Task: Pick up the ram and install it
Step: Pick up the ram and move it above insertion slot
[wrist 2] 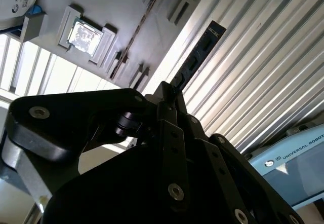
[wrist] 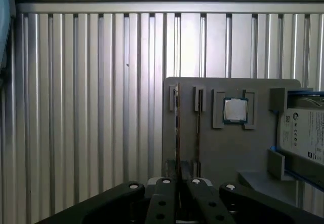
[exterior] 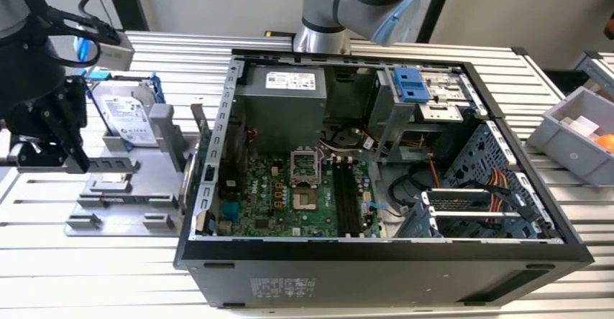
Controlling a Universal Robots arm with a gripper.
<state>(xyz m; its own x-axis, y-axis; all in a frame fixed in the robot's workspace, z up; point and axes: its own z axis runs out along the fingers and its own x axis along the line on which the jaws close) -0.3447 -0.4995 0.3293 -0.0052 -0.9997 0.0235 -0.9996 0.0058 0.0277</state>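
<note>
Claw [wrist 2: 169,93] clamped on ram [wrist 2: 197,56] | near tray [wrist: 228,153] holding processor [wrist: 235,110] | open case [exterior: 384,253] on bench [exterior: 96,276]

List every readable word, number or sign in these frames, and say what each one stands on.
On the arm's blue cap, in the second wrist view: a maker's name in capitals, legible, but a brand, so not quoted.
On the hard drive label: print too small to read.
On the power supply label: too small to read.
On the case sticker: too small to read.
</note>
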